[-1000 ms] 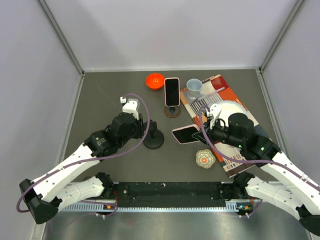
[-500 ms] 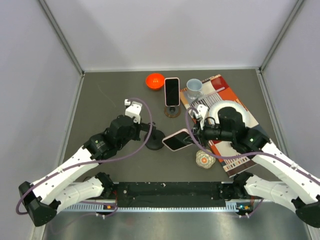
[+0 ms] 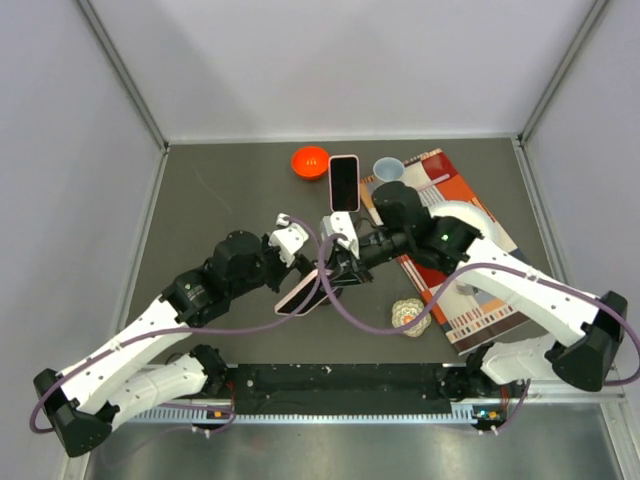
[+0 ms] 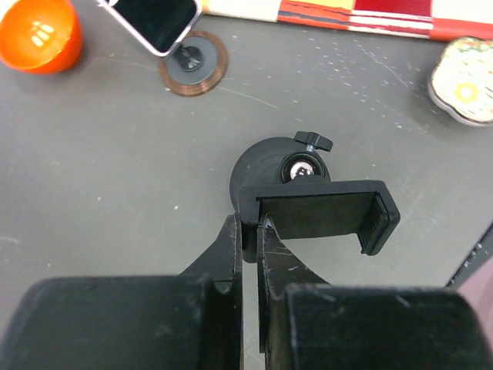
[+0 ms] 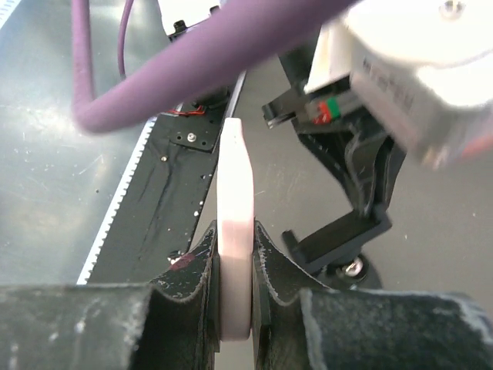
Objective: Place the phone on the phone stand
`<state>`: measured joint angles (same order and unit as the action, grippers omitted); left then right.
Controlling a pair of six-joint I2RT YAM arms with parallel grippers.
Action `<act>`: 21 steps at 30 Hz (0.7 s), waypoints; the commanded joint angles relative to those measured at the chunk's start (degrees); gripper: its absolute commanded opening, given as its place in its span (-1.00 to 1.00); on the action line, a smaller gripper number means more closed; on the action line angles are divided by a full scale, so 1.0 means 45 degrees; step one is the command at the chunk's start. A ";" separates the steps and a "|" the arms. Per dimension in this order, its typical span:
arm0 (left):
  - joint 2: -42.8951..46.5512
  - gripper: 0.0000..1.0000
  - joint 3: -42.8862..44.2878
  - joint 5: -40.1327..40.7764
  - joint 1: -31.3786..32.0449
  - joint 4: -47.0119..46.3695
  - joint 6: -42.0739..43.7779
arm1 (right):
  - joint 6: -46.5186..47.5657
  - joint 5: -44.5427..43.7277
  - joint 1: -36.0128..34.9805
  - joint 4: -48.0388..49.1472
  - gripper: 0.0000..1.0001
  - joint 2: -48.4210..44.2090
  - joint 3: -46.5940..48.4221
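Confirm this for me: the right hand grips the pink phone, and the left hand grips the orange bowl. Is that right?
Not quite. The left hand is shut on the clamp of the black phone stand, not on the orange bowl, which sits apart from it. The left wrist view shows this. The right hand does grip the pink phone.

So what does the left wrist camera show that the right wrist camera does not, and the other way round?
Only the left wrist: the orange bowl, a second phone on its round stand, the placemat edge, and the left gripper pinching the black phone stand by its clamp's end. Only the right wrist: the pink phone, edge-on in the right gripper, and a purple cable. Both: that stand's clamp.
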<state>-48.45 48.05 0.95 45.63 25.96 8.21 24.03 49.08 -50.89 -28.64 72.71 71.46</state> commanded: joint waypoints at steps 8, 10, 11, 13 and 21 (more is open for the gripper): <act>0.1117 -1.00 0.0298 -0.3259 0.0056 0.0502 0.1379 | 0.2294 0.0185 -0.0897 -0.0940 -1.00 0.1948 0.3045; 0.1117 -1.00 0.0240 -0.3161 0.0056 0.0443 0.1418 | 0.2801 -0.0570 -0.1248 -0.0843 -1.00 0.1890 0.2793; 0.1117 -1.00 0.0240 -0.3141 0.0056 0.0443 0.1399 | 0.2823 -0.1213 -0.1268 -0.0822 -1.00 0.1986 0.2734; 0.1059 -1.00 0.0240 -0.3121 0.0056 0.0424 0.1380 | 0.2823 -0.1685 -0.1268 -0.0919 -1.00 0.2143 0.2792; 0.1039 -1.00 0.0298 -0.3160 0.0056 0.0248 0.1088 | 0.4092 -0.2000 -0.1463 0.0386 -1.00 0.1734 0.1622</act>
<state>-44.86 48.21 -10.63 45.58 31.94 13.72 37.58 42.68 -56.51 -34.13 82.08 80.53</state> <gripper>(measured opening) 0.044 0.131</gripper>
